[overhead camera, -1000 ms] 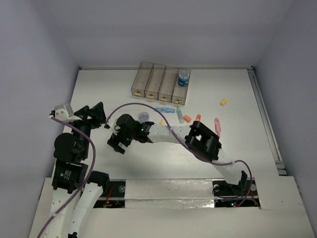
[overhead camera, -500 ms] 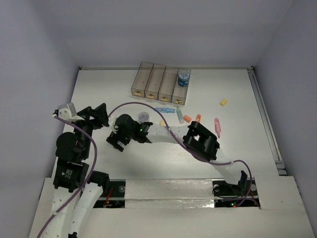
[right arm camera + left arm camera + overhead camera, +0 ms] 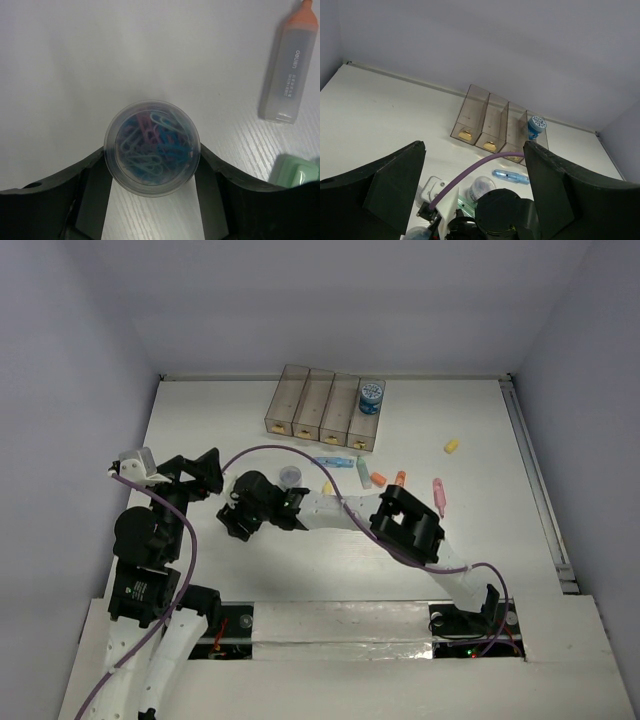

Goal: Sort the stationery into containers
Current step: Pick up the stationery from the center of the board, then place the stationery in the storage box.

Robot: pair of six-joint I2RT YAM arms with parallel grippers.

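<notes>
My right gripper (image 3: 152, 162) is shut on a round clear tub of coloured paper clips (image 3: 151, 146), one finger against each side of it, low over the table; in the top view it (image 3: 236, 524) is left of centre. My left gripper (image 3: 204, 474) is open and empty, raised beside it (image 3: 475, 146). Four smoky-brown bins (image 3: 320, 405) stand in a row at the back; the rightmost holds a blue round tub (image 3: 371, 395). A second clear round tub (image 3: 290, 475), a blue marker (image 3: 335, 462), orange markers (image 3: 378, 479), a pink marker (image 3: 438, 492) and a yellow one (image 3: 451, 446) lie on the table.
An orange-capped highlighter (image 3: 289, 75) and a green piece (image 3: 296, 173) lie close to the held tub. The right arm (image 3: 400, 525) stretches across the middle of the table. A purple cable (image 3: 470, 172) arcs from the right gripper over the right arm. A metal rail (image 3: 540, 490) lines the right edge.
My right gripper with the tub has hardly moved. My left gripper has moved a little to the right, still open.
</notes>
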